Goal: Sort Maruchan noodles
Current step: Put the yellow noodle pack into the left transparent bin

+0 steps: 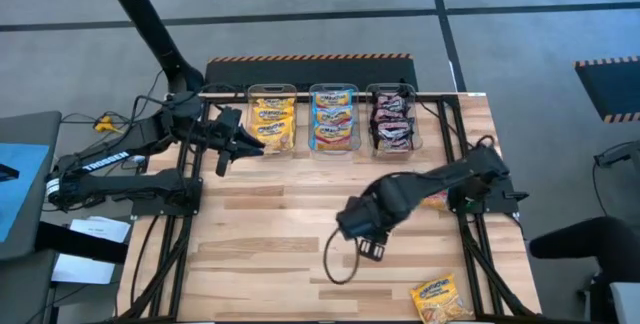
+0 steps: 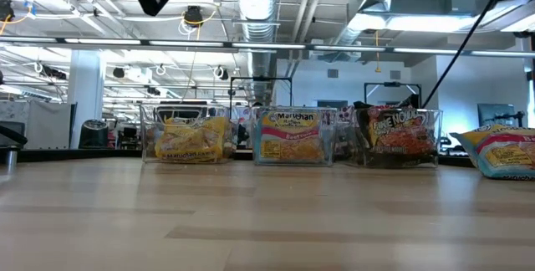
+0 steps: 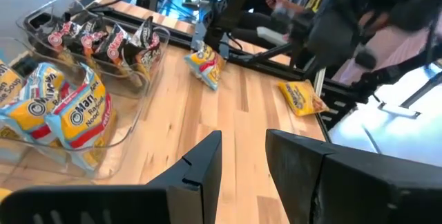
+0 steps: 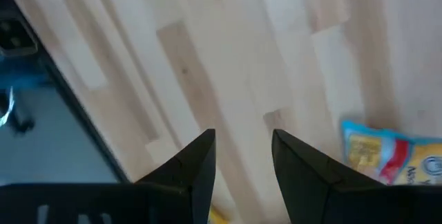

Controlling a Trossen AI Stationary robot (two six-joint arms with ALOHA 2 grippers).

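Counting three bins point(image 1: 333, 92) filled by colour, two loose packets: yellow point(image 1: 441, 299), blue point(image 1: 434, 200); my right gripper point(image 1: 366, 248) and left gripper point(image 1: 250, 144) both empty, fingers parted

The light was bright and even, coming from the ceiling lamps point(image 2: 435, 22) that showed as long white strips in the low view. On the wooden worktop point(image 1: 290, 234) the shadows under the arms were soft and weak. In the low view the near worktop was blurred, while the bins far behind were sharper. In the left wrist view the left tool point(image 3: 243, 156) was out of focus, and beyond it a white glare burned out the floor. In the right wrist view the right tool point(image 4: 243, 155) and the worktop past it looked soft, with pale washed light.
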